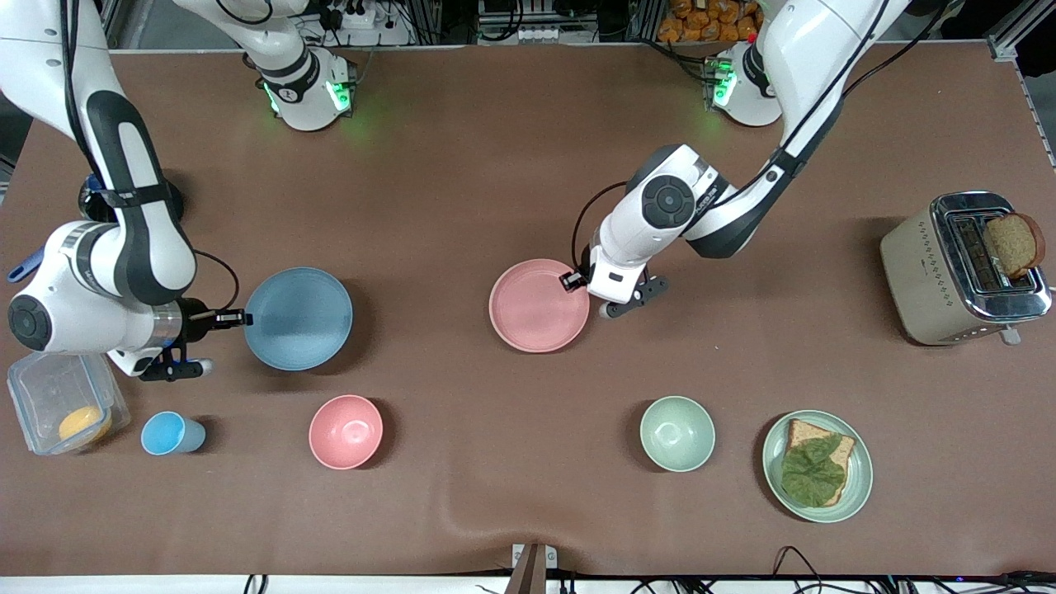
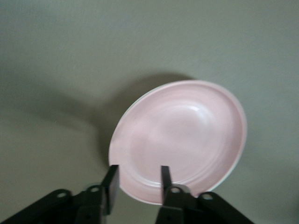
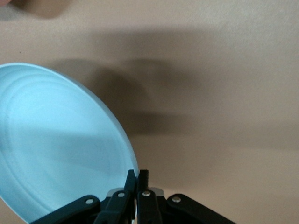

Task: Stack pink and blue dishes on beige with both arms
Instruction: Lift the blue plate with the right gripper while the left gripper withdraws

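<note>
My right gripper (image 1: 239,318) (image 3: 138,173) is shut on the rim of the light blue plate (image 1: 299,318) (image 3: 56,144), toward the right arm's end of the table. The plate's shadow falls apart from it on the brown table. My left gripper (image 1: 572,280) (image 2: 138,175) stands open at the edge of the pale pink plate (image 1: 539,305) (image 2: 182,140), near the table's middle. One finger lies over the plate's rim and the other just outside it. No beige plate is in view.
Along the front stand a blue cup (image 1: 169,433), a deep pink bowl (image 1: 346,431), a green bowl (image 1: 677,433) and a green plate (image 1: 864,470) with bread and lettuce. A clear box (image 1: 29,388) sits under the right wrist. A toaster (image 1: 961,268) stands at the left arm's end.
</note>
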`<state>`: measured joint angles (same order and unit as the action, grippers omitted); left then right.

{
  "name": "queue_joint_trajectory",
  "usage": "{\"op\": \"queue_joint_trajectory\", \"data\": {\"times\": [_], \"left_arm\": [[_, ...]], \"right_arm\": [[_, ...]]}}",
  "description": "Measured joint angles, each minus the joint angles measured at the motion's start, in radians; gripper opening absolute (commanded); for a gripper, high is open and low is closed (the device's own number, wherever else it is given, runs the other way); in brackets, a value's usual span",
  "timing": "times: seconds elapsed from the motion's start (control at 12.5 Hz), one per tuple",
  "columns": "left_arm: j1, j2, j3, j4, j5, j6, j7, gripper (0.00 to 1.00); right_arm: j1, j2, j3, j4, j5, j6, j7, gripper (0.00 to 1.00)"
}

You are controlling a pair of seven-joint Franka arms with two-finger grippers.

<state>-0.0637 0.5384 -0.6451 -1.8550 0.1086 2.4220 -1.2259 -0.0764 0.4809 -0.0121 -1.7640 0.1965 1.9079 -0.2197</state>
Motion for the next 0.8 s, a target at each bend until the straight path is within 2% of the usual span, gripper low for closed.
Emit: {"op": "queue_joint_trajectory", "data": {"times": [0.16, 0.4, 0.64, 0.8], "left_arm": [[0.035, -0.058, 0.003, 0.033, 0.009, -0.07, 0.0, 1.0], [0.161, -0.22, 0.007, 0.049, 0.044, -0.201, 0.042, 1.0], [0.301, -0.334, 0.011, 0.048, 0.048, -0.286, 0.237, 1.0], [0.372, -0.384, 0.013, 0.048, 0.048, -0.322, 0.352, 1.0]], "right_arm": [[0.0, -0.018, 0.031, 0.001, 0.001, -0.028, 0.07, 0.0], [0.003, -0.064, 0.132, 0.002, 0.004, -0.053, 0.276, 0.0], [0.019, -0.08, 0.245, 0.028, 0.005, -0.05, 0.513, 0.0], [0.097, -0.077, 0.273, 0.071, 0.005, -0.034, 0.678, 0.0]]}}
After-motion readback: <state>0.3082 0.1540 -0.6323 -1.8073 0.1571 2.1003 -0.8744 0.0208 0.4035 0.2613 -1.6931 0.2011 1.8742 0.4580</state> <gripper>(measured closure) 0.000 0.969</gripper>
